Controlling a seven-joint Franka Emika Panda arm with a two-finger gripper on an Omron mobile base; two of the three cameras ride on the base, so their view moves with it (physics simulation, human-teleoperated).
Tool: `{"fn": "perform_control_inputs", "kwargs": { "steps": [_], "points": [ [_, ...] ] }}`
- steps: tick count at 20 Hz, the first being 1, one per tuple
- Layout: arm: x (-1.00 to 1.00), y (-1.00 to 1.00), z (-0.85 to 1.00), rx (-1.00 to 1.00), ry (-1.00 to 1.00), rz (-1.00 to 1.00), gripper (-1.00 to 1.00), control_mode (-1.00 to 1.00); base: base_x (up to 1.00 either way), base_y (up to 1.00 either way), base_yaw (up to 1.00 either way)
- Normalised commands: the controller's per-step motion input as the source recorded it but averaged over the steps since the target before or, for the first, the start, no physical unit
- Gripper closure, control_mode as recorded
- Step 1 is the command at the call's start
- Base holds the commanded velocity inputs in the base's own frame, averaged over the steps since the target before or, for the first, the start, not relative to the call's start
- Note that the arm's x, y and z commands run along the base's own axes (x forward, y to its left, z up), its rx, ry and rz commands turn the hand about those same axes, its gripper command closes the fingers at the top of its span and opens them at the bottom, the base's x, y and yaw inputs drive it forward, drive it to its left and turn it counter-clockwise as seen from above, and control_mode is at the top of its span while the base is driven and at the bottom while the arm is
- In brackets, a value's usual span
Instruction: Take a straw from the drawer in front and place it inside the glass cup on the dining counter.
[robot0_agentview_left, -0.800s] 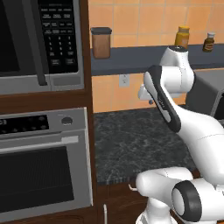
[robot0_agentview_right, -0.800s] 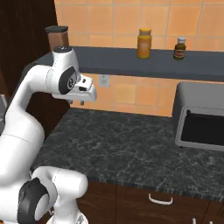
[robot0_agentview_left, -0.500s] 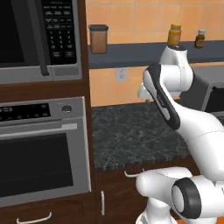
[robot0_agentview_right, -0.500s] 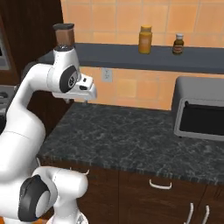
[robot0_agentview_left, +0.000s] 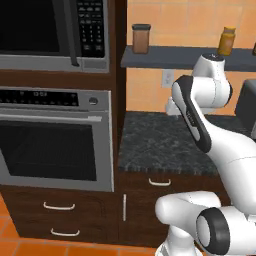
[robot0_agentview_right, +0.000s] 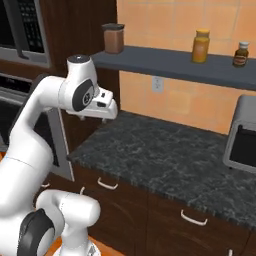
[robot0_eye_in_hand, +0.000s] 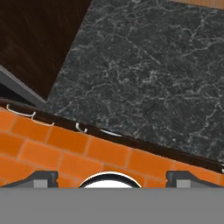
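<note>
Gripper (robot0_eye_in_hand: 111, 177) hangs open and empty over the granite counter (robot0_eye_in_hand: 148, 65); grabbing a look-alike drawer (robot0_agentview_right: 192, 222) (five o'clock) risks missing the straw.

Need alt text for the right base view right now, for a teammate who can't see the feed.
White robot arm raised at left, its gripper above the near edge of a dark speckled granite counter. Dark drawers with white handles sit closed below; a shelf above holds jars, and a toaster oven stands at right.
</note>
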Motion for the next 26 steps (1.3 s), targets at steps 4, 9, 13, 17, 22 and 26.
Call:
{"fn": "perform_control_inputs", "kwargs": {
  "steps": [4, 9, 13, 17, 22, 26],
  "points": [
    [0.0, 0.0, 0.0, 0.0, 0.0, 0.0, -1.0, 1.0, 0.05, -0.58, 0.76],
    [0.0, 0.0, 0.0, 0.0, 0.0, 0.0, -1.0, 1.0, 0.0, -0.64, 0.74],
    [0.0, 0.0, 0.0, 0.0, 0.0, 0.0, -1.0, 1.0, -0.27, -0.79, 0.59],
    [0.0, 0.0, 0.0, 0.0, 0.0, 0.0, -1.0, 1.0, -0.46, -0.85, 0.51],
    [0.0, 0.0, 0.0, 0.0, 0.0, 0.0, -1.0, 1.0, -0.2, -0.66, 0.43],
    [0.0, 0.0, 0.0, 0.0, 0.0, 0.0, -1.0, 1.0, 0.0, -0.73, 0.39]
  ]
}}
